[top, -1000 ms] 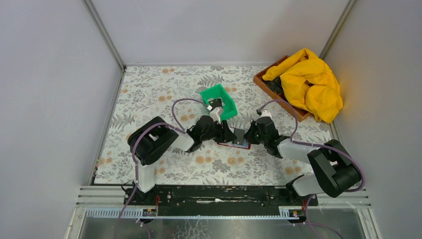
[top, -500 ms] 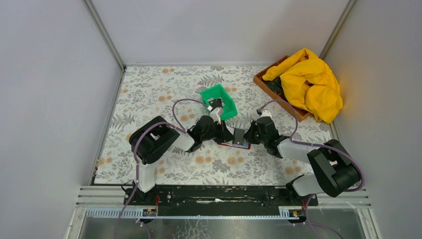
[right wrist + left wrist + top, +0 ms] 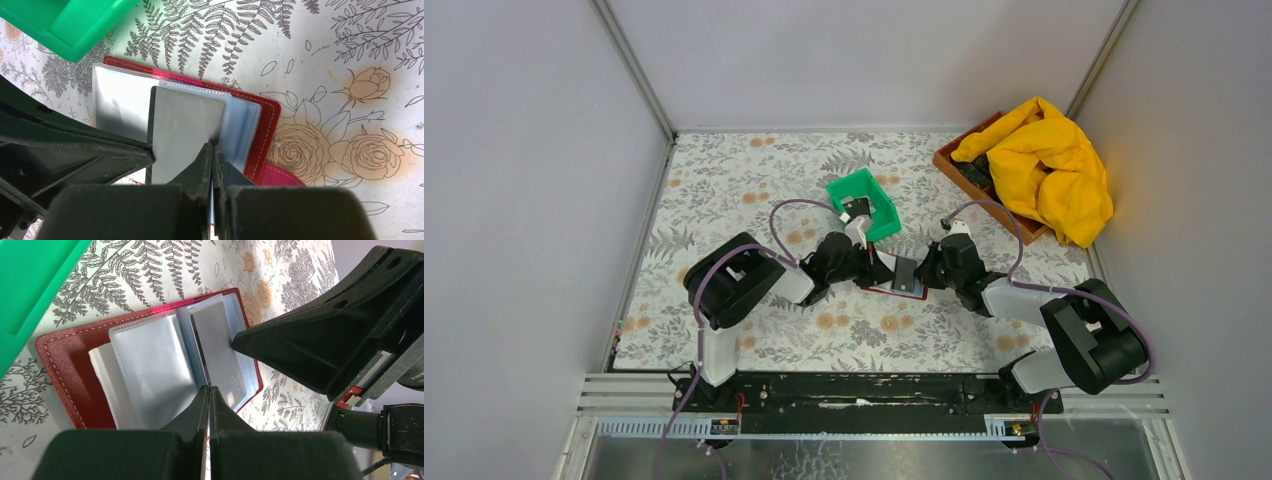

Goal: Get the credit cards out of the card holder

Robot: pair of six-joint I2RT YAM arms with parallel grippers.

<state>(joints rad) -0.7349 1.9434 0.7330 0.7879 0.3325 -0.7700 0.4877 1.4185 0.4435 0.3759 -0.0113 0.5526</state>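
- Right gripper (image 3: 212,150) has its fingers pressed together on the lower edge of the grey-silver card (image 3: 185,127), which lies inside a clear sleeve (image 3: 150,365).
- Left gripper (image 3: 208,390) is pinched closed at the sleeves' near edge; I cannot tell whether it grips one.
- Dark red card holder (image 3: 267,125) lies open on the floral table (image 3: 325,75), near the green bin (image 3: 75,25), between both grippers.

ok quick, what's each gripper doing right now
left gripper: closed against the open wallet, can't tell if it grips anything
right gripper: closed on the grey card
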